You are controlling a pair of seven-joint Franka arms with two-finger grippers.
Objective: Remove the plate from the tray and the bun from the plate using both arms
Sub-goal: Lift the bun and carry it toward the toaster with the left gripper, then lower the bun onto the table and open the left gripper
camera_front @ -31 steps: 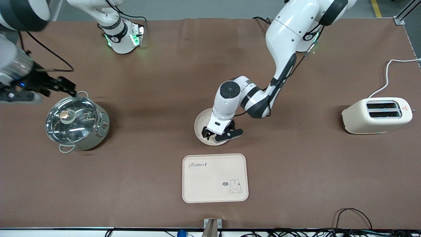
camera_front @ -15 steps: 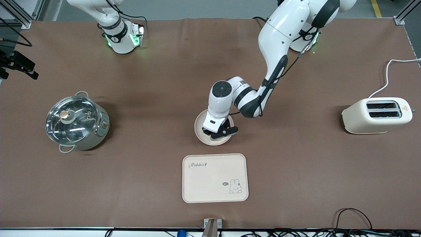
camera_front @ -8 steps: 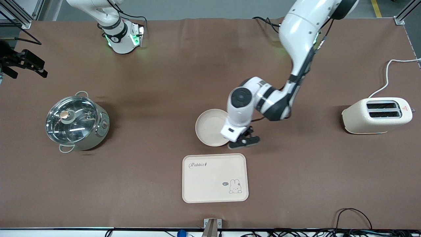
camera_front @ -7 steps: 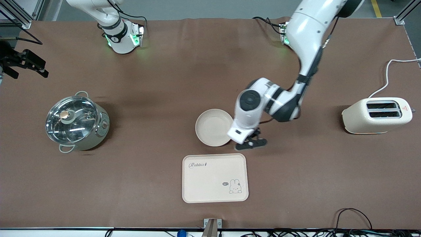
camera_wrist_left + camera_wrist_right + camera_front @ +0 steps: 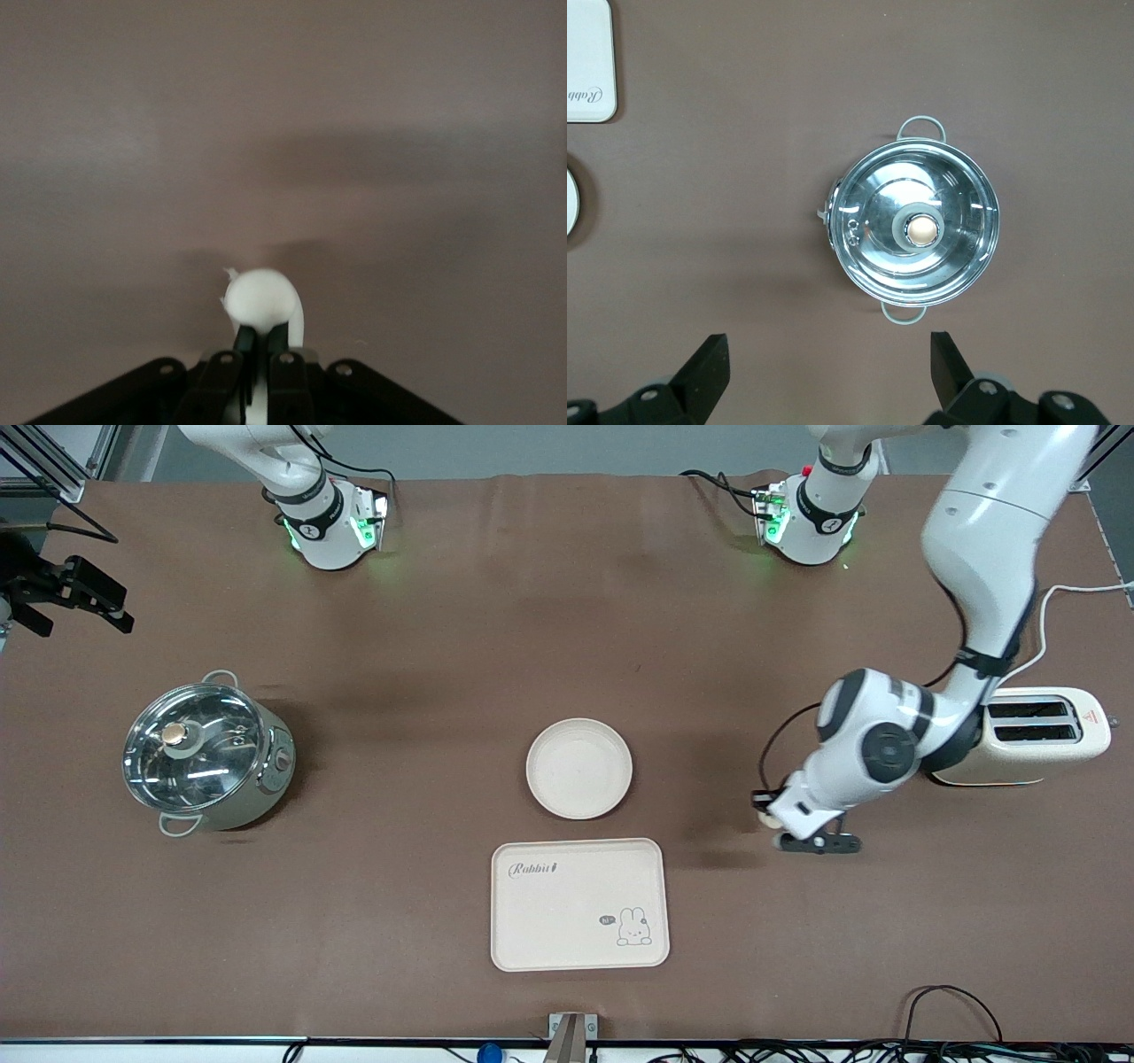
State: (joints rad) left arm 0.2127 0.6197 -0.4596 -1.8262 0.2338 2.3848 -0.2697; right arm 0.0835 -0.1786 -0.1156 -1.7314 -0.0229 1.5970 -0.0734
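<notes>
The round cream plate (image 5: 579,769) lies flat on the table, just farther from the camera than the rabbit tray; its edge shows in the right wrist view (image 5: 571,202). My left gripper (image 5: 769,813) hangs low over bare table between the plate and the toaster. In the left wrist view the left gripper (image 5: 262,332) is shut on a small white rounded lump, the bun (image 5: 261,299), which shows as a pale spot at the fingertips in the front view (image 5: 773,823). My right gripper (image 5: 66,593) is open and empty, high over the right arm's end of the table (image 5: 828,381).
A steel pot with a glass lid (image 5: 205,757) stands toward the right arm's end, directly under the right wrist camera (image 5: 917,232). The cream rabbit tray (image 5: 578,903) lies nearest the camera. A cream toaster (image 5: 1045,735) stands at the left arm's end, beside the left forearm.
My left gripper has closed on the bun and swung away toward the toaster. The plate stays where it was set. The right gripper has risen a little and shifted sideways.
</notes>
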